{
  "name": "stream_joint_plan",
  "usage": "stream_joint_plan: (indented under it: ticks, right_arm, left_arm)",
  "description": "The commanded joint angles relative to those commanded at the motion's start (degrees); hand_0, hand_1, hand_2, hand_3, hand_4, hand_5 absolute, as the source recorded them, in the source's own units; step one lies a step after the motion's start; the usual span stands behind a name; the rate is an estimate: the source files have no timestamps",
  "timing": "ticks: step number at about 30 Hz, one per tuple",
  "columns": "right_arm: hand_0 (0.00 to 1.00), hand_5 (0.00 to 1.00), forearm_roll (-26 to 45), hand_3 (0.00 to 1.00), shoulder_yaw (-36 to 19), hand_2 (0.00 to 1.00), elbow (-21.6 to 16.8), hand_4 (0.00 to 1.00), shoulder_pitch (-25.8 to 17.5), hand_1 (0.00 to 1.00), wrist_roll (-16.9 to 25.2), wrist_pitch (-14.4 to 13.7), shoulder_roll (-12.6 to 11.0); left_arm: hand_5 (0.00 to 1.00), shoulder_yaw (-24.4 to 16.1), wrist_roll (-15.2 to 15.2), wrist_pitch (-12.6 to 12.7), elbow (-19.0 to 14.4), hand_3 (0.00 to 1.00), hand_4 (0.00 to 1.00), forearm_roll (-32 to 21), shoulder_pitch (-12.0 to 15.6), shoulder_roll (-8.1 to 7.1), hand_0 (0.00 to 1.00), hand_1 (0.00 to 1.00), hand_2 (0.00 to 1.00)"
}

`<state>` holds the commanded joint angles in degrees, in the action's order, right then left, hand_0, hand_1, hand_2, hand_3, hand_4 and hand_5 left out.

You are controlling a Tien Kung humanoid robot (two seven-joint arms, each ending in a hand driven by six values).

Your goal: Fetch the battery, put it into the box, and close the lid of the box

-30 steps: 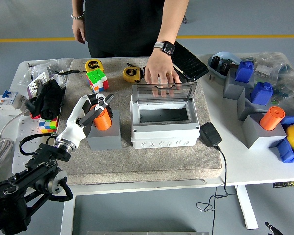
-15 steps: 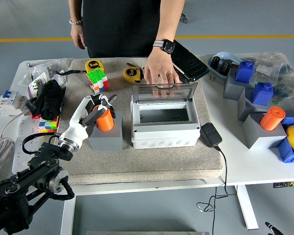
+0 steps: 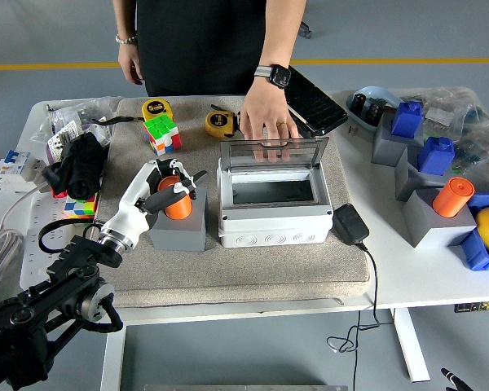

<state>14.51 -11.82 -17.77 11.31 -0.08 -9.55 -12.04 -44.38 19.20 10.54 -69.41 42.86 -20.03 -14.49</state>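
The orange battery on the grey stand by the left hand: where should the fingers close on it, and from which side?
Grip the orange battery around its round side wall, above the grey stand it sits in. Come from the left, where the left hand already is: the white box stands close on the right. It stands upright, so probably lift straight up to clear the stand.

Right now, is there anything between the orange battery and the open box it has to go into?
Nothing visible blocks the way. The left hand is closed around the orange battery on its grey stand, directly left of the white box. The clear lid is up, held back by a person's hand.
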Motion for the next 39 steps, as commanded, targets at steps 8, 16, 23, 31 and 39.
stream_joint_plan:
  ticks: [8,16,23,31,39]
  right_arm:
    - [0.58,0.499,0.0,0.581,0.1,0.653,0.0,0.946,0.0,0.639,0.0,0.0,0.0]
    - [0.581,0.497,0.0,0.58,-0.1,0.653,0.0,0.946,0.0,0.639,0.2,0.0,0.0]
    - [0.582,0.496,0.0,0.58,-0.2,0.653,0.0,0.946,-0.1,0.639,0.3,0.0,0.0]
    - [0.583,0.496,-0.1,0.58,-0.4,0.653,0.0,0.946,0.0,0.639,0.4,0.0,-0.1]
    - [0.581,0.494,-0.1,0.58,-0.5,0.653,0.0,0.947,0.0,0.639,0.4,0.0,-0.2]
  left_arm:
    - [0.002,-0.1,0.0,0.5,0.1,0.18,0.969,1.1,-0.1,0.15,0.05,0.146,0.195]
    - [0.002,-0.2,-0.2,0.6,-0.2,0.124,0.947,0.9,-0.3,0.22,0.038,0.105,0.179]
    - [0.002,-1.4,-2.1,1.0,-2.8,0.126,0.943,1.9,-0.3,-0.03,0.039,0.105,0.179]
    - [0.002,-3.8,-5.0,1.0,-7.1,0.127,0.942,4.0,-0.7,-0.76,0.039,0.103,0.179]
    - [0.002,-4.2,-8.7,0.9,-12.5,0.121,0.931,6.7,-2.3,-2.37,0.038,0.104,0.177]
